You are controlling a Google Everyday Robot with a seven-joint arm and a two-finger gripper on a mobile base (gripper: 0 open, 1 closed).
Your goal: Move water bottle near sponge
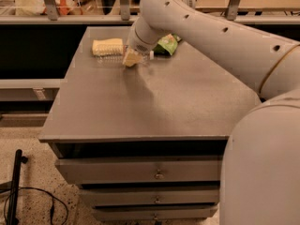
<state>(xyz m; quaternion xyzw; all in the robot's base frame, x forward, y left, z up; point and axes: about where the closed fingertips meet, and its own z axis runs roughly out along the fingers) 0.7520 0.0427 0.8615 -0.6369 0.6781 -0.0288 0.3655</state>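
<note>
**On the table, left to right**
- Sponge [108, 47]: pale yellow block lying flat near the far left corner.
- Water bottle [116, 59]: clear and hard to make out. A faint ribbed body shows just in front of the sponge. A small white piece just right of the gripper may be its cap. If so, it lies on its side, already close beside the sponge.
  - Handling, as judged: light, with thin walls that give under pressure. The plastic is smooth and slippery, and it is apt to roll when lying down. It is best taken across the ribbed middle, where the grooves offer purchase, and with modest force.
- Gripper [132, 59]: low over the table, just right of the sponge and at the bottle. Whether it is spread or pinching the bottle cannot be told.
- Green bag [166, 45]: crinkled, lying behind the gripper and partly hidden by the arm [211, 36].

**Surface and room, left to right**
- Black pole [14, 186] and cable [42, 205]: on the speckled floor at the left.
- Table [154, 102]: flat, matte grey and level. Little on it would stop a rolling bottle.
- Drawers [157, 172]: stacked beneath the table, with small handles.
- Robot body [262, 172]: pale, filling the right foreground.
</note>
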